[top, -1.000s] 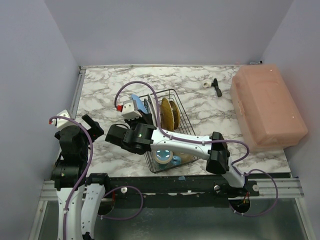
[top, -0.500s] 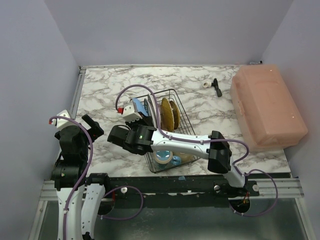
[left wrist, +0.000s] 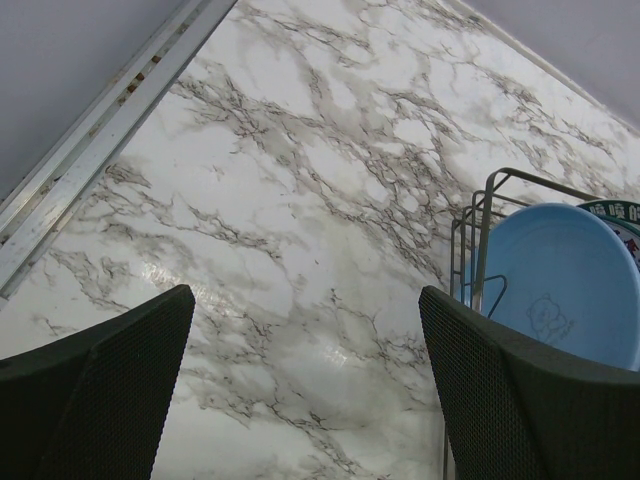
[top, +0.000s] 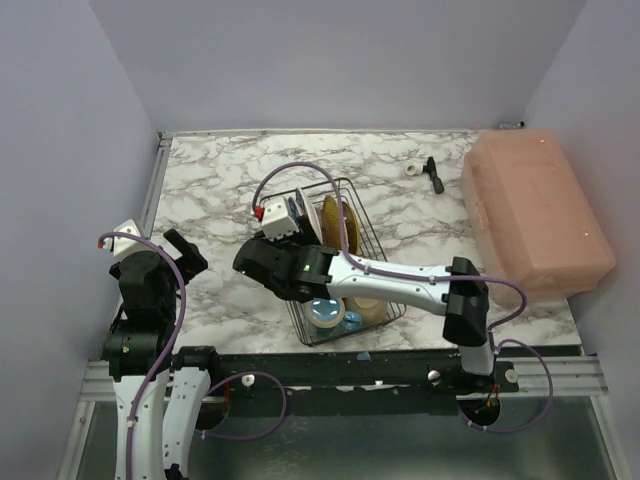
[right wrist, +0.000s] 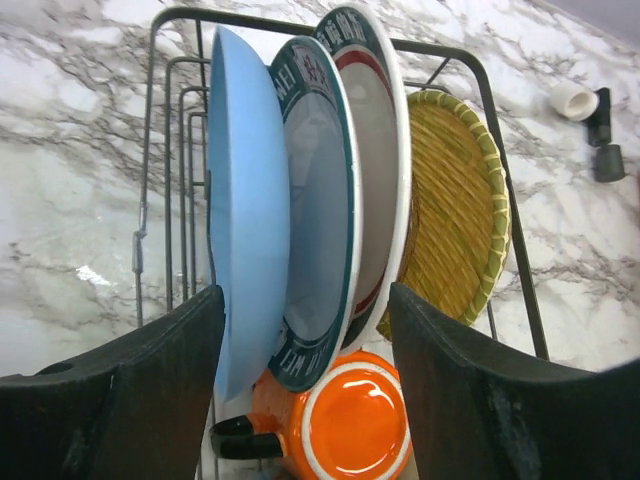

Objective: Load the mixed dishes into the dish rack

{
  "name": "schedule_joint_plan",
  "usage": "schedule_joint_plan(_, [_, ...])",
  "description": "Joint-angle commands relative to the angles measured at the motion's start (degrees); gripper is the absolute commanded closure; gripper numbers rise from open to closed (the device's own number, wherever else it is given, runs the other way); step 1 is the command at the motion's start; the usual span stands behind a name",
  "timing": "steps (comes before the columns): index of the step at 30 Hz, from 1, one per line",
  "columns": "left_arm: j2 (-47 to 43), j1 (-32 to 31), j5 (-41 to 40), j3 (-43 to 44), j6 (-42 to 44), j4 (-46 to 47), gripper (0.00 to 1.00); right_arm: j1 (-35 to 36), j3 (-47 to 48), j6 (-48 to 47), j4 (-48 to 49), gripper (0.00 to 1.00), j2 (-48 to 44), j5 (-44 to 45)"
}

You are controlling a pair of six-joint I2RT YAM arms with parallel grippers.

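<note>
The black wire dish rack [right wrist: 160, 150] holds upright plates: a blue plate [right wrist: 245, 200], a green-rimmed plate [right wrist: 315, 180], a red-and-green-rimmed white plate [right wrist: 380, 150] and a woven yellow plate [right wrist: 450, 190]. An orange mug [right wrist: 360, 425] lies below them. My right gripper [right wrist: 305, 300] is open just above the rack, its fingers either side of the plates and touching none. In the top view it hovers over the rack's [top: 365, 235] left part, near a blue mug [top: 325, 312]. My left gripper [left wrist: 305, 390] is open over bare marble, left of the rack.
A large pink box [top: 535, 215] fills the right side of the table. A small black tool [top: 433, 175] and a white cap [top: 413, 169] lie at the back. A metal rail [left wrist: 100, 130] runs along the table's left edge.
My right gripper has opened and let go of the blue plate, which now stands in the rack. The right wrist has shifted right, over the rack. The left arm has not moved.
</note>
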Motion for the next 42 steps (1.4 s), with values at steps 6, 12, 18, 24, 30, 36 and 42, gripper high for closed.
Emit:
schedule_joint_plan(6, [0.0, -0.2, 1.9, -0.3, 1.1, 0.9, 0.07, -0.5, -11.2, -7.4, 18.4, 0.08, -18.3, -15.8])
schedule_joint_plan(12, [-1.2, -0.2, 6.9, -0.6, 2.5, 2.6, 0.07, -0.4, -18.7, -9.3, 23.4, 0.00, -28.4, -15.5])
schedule_joint_plan(18, [-4.9, -0.2, 19.1, -2.5, 3.8, 8.4, 0.03, -0.4, -25.8, -11.2, 26.9, 0.00, -39.0, -11.4])
schedule_joint_plan(24, [-6.6, -0.1, 28.2, -4.4, -2.2, 15.0, 0.01, -0.4, -35.8, -14.8, 33.4, 0.00, -53.4, -10.6])
schedule_joint_plan(30, [-3.2, -2.4, 33.9, -0.9, -7.9, 19.6, 0.01, -0.5, -42.5, -18.8, 36.5, 0.00, -64.7, -6.9])
schedule_joint_plan(36, [-0.7, -8.4, 31.5, 2.2, -10.1, 22.4, 0.01, -0.4, -45.5, -20.0, 36.5, 0.00, -71.3, -4.3])
schedule_joint_plan(42, [3.1, -20.3, 20.7, 6.1, -8.1, 22.0, 0.01, -0.4, -46.5, -20.1, 36.0, 0.00, -75.5, -3.7])
